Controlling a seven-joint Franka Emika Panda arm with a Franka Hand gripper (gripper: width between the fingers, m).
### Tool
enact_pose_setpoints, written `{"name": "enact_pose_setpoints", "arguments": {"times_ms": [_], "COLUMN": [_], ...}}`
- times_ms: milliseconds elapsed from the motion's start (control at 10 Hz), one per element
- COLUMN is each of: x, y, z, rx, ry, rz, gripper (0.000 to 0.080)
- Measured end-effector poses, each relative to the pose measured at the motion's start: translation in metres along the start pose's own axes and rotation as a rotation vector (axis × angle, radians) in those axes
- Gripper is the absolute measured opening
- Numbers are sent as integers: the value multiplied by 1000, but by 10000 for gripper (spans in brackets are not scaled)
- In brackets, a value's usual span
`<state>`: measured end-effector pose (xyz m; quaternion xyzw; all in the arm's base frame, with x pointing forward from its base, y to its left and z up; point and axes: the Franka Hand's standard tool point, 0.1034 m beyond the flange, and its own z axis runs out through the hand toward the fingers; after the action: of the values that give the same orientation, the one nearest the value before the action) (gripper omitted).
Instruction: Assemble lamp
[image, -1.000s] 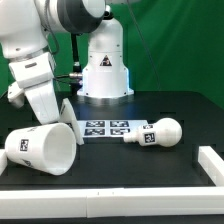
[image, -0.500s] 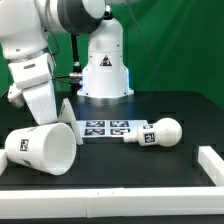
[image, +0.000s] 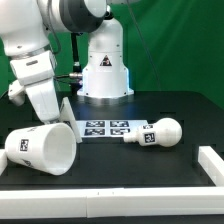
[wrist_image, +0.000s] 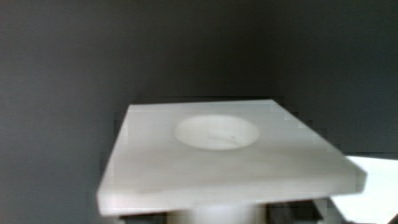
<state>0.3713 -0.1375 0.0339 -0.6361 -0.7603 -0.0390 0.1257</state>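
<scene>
The lamp base (wrist_image: 222, 150), a white slab with a round hollow in its face, fills the wrist view right at the jaws. In the exterior view it is a pale plate (image: 66, 107) tilted at the end of my hand, above the table at the exterior view's left. My gripper (image: 60, 113) is closing on the base; the base hides the fingers. The tapered shade (image: 42, 148) lies on its side just below the hand. The round bulb on its stem (image: 160, 133) lies on its side to the exterior view's right.
The marker board (image: 105, 128) lies flat between shade and bulb. The white robot pedestal (image: 104, 65) stands behind it. A white rail (image: 212, 165) borders the table at the exterior view's right front corner.
My arm has stayed in place with the base. Shade and bulb have not moved.
</scene>
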Motion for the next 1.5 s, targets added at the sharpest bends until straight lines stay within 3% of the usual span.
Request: {"name": "enact_pose_setpoints", "arguments": {"times_ms": [100, 200, 300, 1200, 1400, 1500], "x": [1, 0, -2, -1, 0, 1], "y": [1, 2, 2, 4, 1, -1], "z": [-4, -7, -8, -7, 1, 4], "rx": [-10, -14, -16, 7, 22, 29], "ry": [-8, -11, -11, -37, -30, -27], "rz": [-4, -16, -14, 41, 59, 62], "gripper": [217, 217, 37, 11, 369, 505]}}
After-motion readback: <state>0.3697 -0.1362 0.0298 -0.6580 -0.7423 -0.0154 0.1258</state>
